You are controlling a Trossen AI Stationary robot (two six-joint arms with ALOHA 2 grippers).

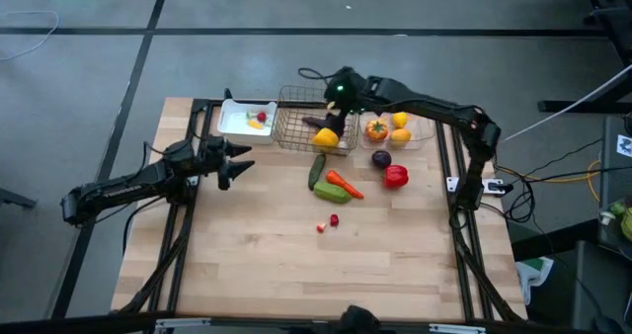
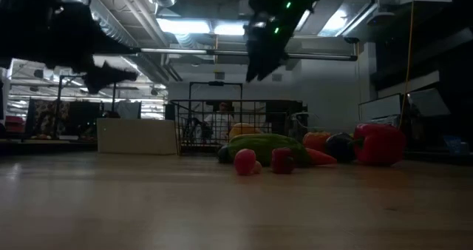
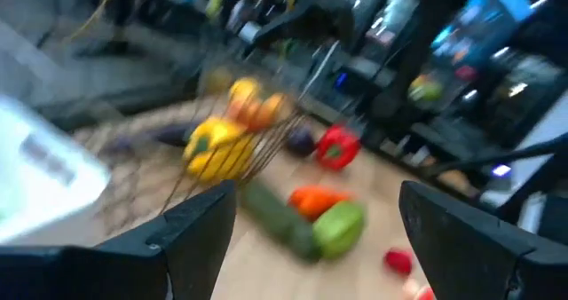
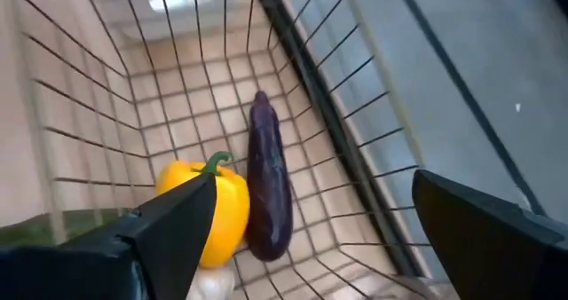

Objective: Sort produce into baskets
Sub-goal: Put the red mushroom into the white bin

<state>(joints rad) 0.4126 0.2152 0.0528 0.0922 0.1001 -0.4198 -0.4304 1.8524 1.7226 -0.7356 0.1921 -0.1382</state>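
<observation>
My right gripper (image 1: pixel 339 103) hangs open and empty over the grey wire-mesh basket (image 1: pixel 296 126), its fingers wide apart in the right wrist view (image 4: pixel 311 207). In the basket a dark eggplant (image 4: pixel 266 180) lies on the mesh floor next to a yellow pepper (image 4: pixel 217 211). My left gripper (image 1: pixel 243 163) is open and empty above the table's left part, below the white tray (image 1: pixel 237 122). On the table lie a green cucumber (image 1: pixel 317 170), a carrot (image 1: pixel 346 186), a red pepper (image 1: pixel 396 176), a purple onion (image 1: pixel 381 159) and two tiny red pieces (image 1: pixel 329 222).
The white tray holds a small red piece (image 1: pixel 262 116) and a yellow piece (image 1: pixel 255 125). The clear bin (image 1: pixel 420 131), right of the wire basket, holds an orange fruit (image 1: pixel 376 129) and a lemon (image 1: pixel 400 134). The near half of the table (image 1: pixel 326 275) is bare wood.
</observation>
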